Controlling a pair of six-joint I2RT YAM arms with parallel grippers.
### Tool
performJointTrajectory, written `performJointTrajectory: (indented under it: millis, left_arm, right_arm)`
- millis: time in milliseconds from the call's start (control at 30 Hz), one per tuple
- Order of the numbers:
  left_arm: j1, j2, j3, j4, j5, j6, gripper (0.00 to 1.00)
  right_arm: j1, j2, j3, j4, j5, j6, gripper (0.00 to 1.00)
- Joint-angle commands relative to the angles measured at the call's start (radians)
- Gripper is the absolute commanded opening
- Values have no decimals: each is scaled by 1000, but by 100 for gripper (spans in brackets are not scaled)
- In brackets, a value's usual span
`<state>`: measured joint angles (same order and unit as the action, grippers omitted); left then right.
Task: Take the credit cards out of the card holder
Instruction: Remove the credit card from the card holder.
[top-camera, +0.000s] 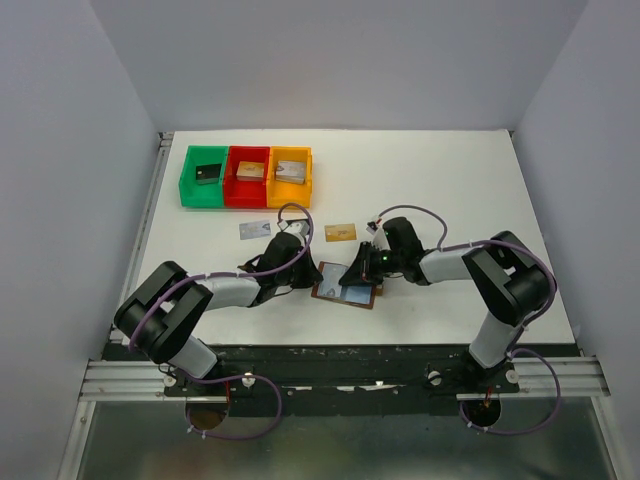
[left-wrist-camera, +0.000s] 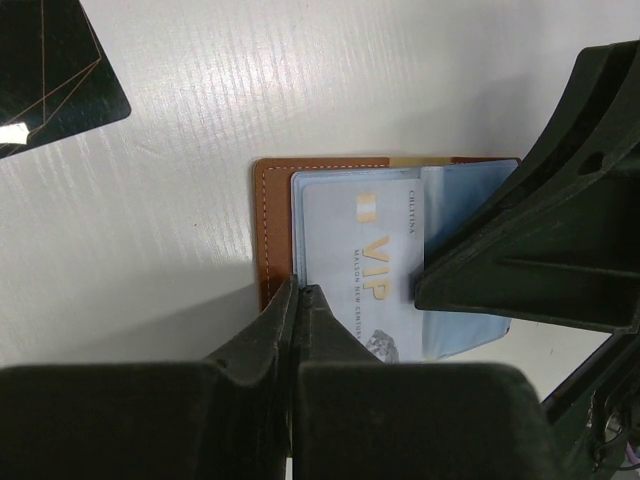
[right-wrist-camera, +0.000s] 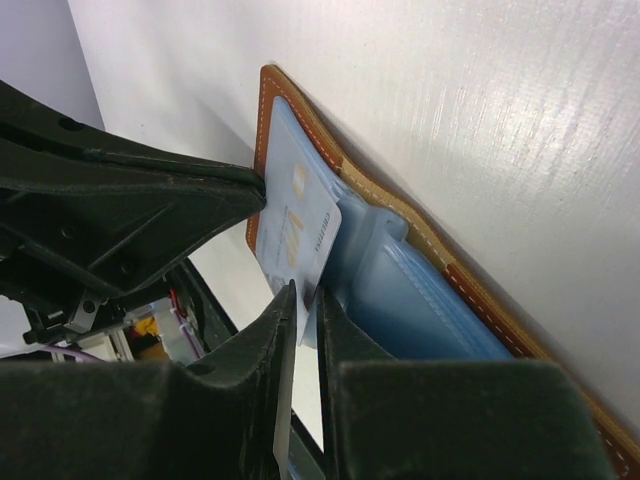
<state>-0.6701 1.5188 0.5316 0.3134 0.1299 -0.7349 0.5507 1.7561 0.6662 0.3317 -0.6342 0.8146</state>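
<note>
The brown card holder (top-camera: 350, 296) lies open on the table between my two grippers, light blue lining up (left-wrist-camera: 268, 220) (right-wrist-camera: 440, 255). A silvery VIP credit card (left-wrist-camera: 365, 250) (right-wrist-camera: 295, 225) sticks partway out of its pocket. My right gripper (right-wrist-camera: 308, 292) (top-camera: 358, 272) is shut on that card's corner. The left gripper (left-wrist-camera: 297, 288) (top-camera: 310, 278) is shut, its tips resting on the holder's near edge beside the card. Loose on the table lie a silvery card (top-camera: 255, 229), a gold card (top-camera: 341, 232) and a black card (left-wrist-camera: 50, 70).
Green (top-camera: 204, 176), red (top-camera: 248, 175) and orange (top-camera: 290, 176) trays stand in a row at the back left, each with cards inside. The two arms meet close together over the holder near the table's front edge.
</note>
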Motion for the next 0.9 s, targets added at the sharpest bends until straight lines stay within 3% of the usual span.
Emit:
performJointTrajectory:
  millis: [0,467,733,867]
  left_arm:
    - [-13,27,-21,-28,-21,-3,4]
    - [-13,29,-32,-28,-36,-11,0]
    - [-13,32,-35,-25,-35,-12,0]
    - [-13,32,-44,-17,-33,-17,0]
  right_arm:
    - [8,13,-11,52,-30,14,18]
    - [8,-40,-31,4,-24,-23,0]
    - [6,-53,-34,21,-35,-9,1]
    - [6,-47,-33,56,-44,24,16]
